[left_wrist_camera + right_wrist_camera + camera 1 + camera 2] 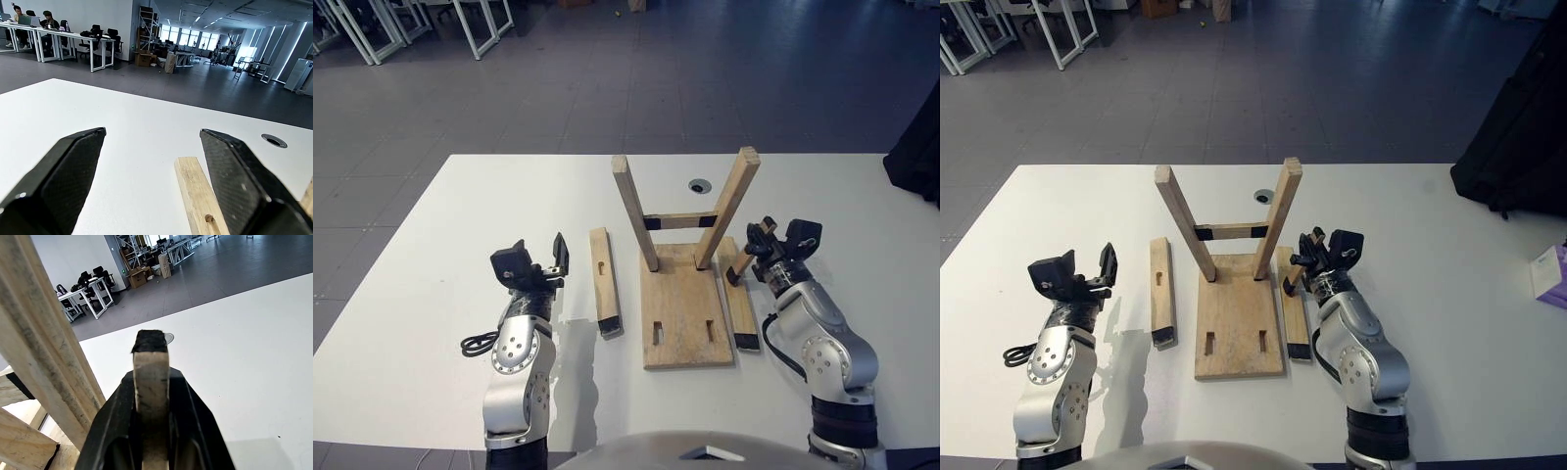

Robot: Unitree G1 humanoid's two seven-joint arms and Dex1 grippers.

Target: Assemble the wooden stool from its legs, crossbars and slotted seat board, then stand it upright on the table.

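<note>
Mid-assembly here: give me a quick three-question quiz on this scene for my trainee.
1. True or false: the left gripper is shut on the loose leg beside it.
2. How many legs stand upright in the seat board? A one, B two, C four.
3. Fill in: the right gripper holds a ____.
Key: 1 false, it is open; 2 B; 3 crossbar.
</note>
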